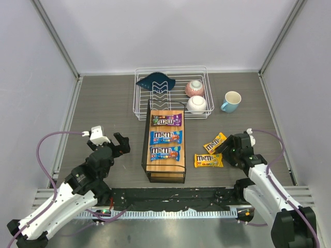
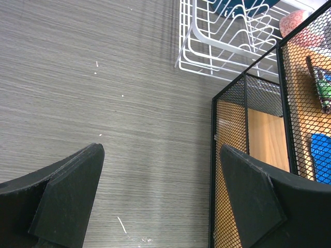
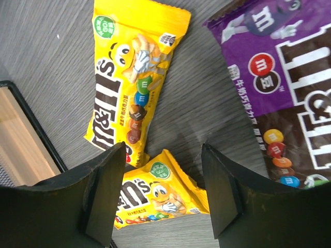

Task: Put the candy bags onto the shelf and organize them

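The shelf stands mid-table with one purple candy bag and two blue candy bags lying in a column on its wooden top. Two yellow candy bags lie on the table to its right. My right gripper is open just above them. In the right wrist view its fingers straddle the near yellow bag, with the other yellow bag beyond and a purple bag on the table at right. My left gripper is open and empty over bare table, left of the shelf's mesh side.
A white wire dish rack behind the shelf holds a dark blue dish and two bowls. A blue mug stands to its right. The rack's corner shows in the left wrist view.
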You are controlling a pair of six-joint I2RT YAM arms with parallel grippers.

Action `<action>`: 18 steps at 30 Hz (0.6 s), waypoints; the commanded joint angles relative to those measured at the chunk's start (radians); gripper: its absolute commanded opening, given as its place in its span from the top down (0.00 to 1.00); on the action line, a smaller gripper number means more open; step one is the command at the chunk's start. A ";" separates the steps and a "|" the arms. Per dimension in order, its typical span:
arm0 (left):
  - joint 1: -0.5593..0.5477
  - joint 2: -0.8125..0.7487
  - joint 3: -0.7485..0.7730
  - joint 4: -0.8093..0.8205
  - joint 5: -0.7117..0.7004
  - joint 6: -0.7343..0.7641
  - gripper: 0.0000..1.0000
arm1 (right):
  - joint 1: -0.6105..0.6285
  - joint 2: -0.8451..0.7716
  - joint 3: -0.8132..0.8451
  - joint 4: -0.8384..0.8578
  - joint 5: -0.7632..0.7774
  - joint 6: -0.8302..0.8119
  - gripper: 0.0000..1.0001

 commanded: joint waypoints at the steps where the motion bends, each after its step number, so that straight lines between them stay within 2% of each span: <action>1: -0.005 0.003 0.005 0.012 -0.020 -0.001 0.00 | -0.002 0.008 -0.035 0.072 -0.080 -0.004 0.34; 6: -0.005 0.001 0.005 0.012 -0.017 -0.001 0.00 | -0.002 -0.032 -0.059 0.070 -0.134 -0.001 0.36; 13: -0.005 -0.002 0.005 0.013 -0.013 0.001 0.00 | -0.003 -0.115 -0.038 -0.044 -0.160 -0.016 0.38; 18: -0.005 -0.002 0.006 0.018 -0.008 0.001 0.00 | -0.002 -0.138 -0.035 -0.063 -0.192 -0.016 0.41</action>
